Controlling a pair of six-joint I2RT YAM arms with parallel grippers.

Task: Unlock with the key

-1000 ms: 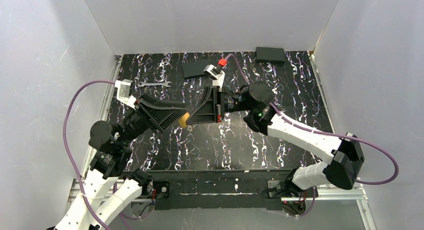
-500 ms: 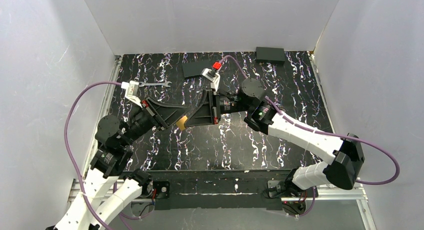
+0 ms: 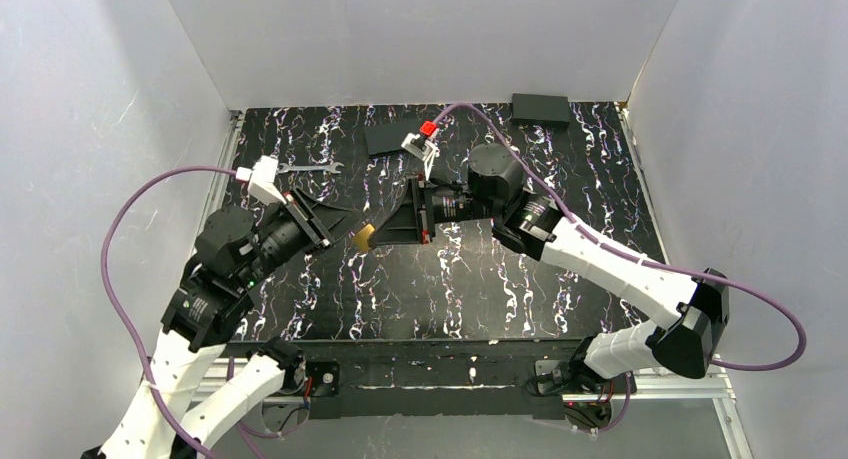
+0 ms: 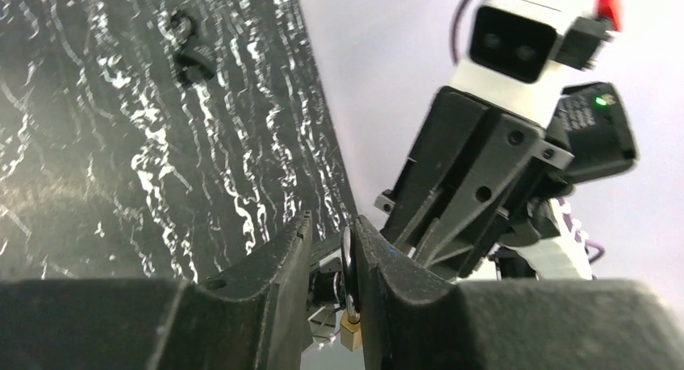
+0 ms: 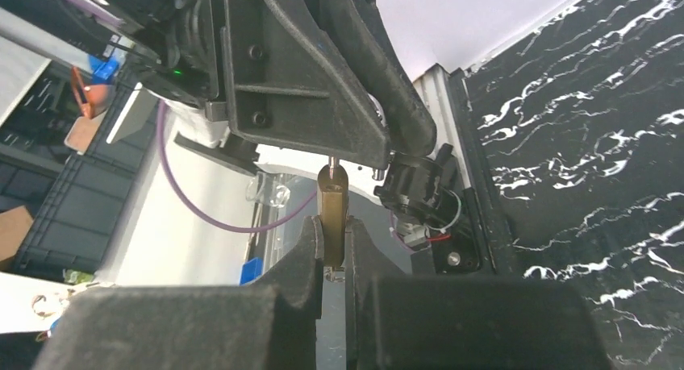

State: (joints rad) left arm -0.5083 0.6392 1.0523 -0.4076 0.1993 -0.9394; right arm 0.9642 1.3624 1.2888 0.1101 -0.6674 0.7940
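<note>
Slightly open at the thin silver key (image 4: 347, 261), our left gripper (image 4: 331, 229) works at the brass padlock (image 5: 333, 199). Further out, our right gripper (image 5: 334, 229) clamps its body, probably bracing it for unlocking. The key sits in the padlock.

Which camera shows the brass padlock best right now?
The right wrist view: the padlock sits centre frame, edge-on, clamped in the right end effector. The top view shows it only as a small gold patch; the left wrist view catches just a brass sliver low in frame.
</note>
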